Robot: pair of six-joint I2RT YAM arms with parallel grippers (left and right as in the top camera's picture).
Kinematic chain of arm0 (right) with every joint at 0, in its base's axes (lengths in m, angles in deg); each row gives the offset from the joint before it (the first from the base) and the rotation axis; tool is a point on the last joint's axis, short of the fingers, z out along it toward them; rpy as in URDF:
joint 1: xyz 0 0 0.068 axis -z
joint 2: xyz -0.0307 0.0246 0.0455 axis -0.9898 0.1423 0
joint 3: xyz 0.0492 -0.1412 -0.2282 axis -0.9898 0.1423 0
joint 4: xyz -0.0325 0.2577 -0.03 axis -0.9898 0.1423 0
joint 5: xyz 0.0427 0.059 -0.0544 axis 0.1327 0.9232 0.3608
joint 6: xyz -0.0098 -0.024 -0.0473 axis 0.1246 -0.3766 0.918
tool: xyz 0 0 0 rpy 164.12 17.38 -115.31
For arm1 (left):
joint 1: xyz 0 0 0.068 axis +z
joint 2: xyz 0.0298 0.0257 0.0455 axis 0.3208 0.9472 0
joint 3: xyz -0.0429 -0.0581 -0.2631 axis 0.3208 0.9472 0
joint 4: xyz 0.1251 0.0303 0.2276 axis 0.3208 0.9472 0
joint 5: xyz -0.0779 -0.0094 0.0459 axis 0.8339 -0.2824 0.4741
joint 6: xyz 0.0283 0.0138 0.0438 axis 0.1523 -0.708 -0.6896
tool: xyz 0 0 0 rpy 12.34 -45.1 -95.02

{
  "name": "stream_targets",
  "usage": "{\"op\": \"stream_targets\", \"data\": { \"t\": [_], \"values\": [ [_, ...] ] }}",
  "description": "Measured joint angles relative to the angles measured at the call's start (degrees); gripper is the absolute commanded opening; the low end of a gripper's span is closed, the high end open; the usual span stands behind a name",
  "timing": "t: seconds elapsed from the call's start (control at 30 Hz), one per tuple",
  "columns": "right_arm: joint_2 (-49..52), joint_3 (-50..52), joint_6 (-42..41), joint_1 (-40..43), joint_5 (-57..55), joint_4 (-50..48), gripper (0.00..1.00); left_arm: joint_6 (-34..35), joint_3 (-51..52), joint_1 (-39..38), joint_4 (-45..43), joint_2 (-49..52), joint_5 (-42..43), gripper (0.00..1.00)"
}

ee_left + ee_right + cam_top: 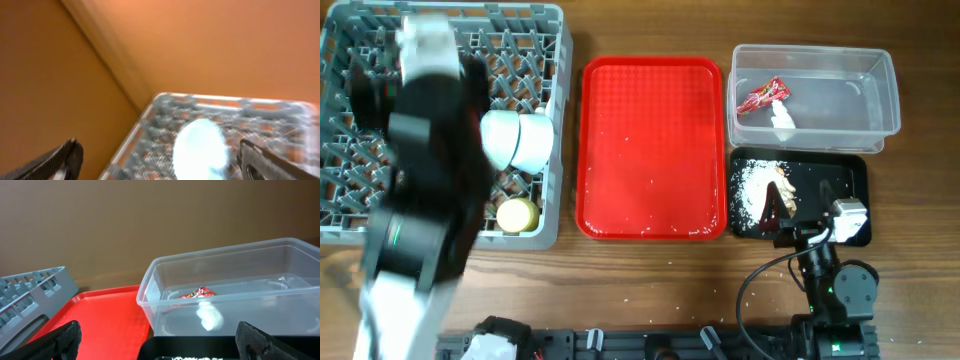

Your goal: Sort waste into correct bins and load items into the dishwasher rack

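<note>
The overhead view is showing the whole layout. The left arm (420,200) is reaching across the grey dish rack (535,25) as a dark, blurred mass, hiding much of it, its own gripper a blur too. Two small bowls (520,140) are lying just right of that arm, with a small yellow round thing (518,214) nearer the rack's front edge.

Only the left wrist camera is showing the left gripper (160,162) clearly. Its fingers (65,157) are standing wide apart with nothing between them. It is looking down at a tilt onto the rack (150,120), where a pale round dish (200,147) is lying just ahead. Blur is making it impossible to tell plate from bowl.

The right arm (830,275) is staying low by the table's near edge. The right gripper (160,345) is also gaping wide and empty, hovering over the black tray (820,180), whose crumbs (755,190) are only clear from overhead. Straight ahead of it the clear tub (150,287) is holding the red wrapper (197,293) and a white scrap (210,317). The red tray (100,310) is lying ahead to its left, and the rack's corner is farther left, cut off.
</note>
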Motion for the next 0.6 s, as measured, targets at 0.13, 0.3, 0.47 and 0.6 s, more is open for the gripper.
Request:
{"op": "stream_targets", "data": {
  "t": [0.13, 0.3, 0.47, 0.6],
  "values": [
    [0.00, 0.00, 0.00, 0.00, 0.02, 0.04, 1.00, 8.79, 0.15, -14.08, 12.26, -13.09, 2.34, 1.00],
    [0.00, 0.00, 0.00, 0.00, 0.02, 0.02, 1.00, 10.60, 0.15, -21.11, 13.62, -20.81, 6.14, 1.00],
    [0.00, 0.00, 0.00, 0.00, 0.02, 0.02, 1.00, 10.88, 0.42, -21.24, 24.96, -22.49, 12.11, 1.00],
    [0.00, 0.00, 0.00, 0.00, 0.02, 0.04, 1.00, 12.35, 1.95, -20.33, 21.88, -22.91, 16.98, 1.00]
  ]
}}
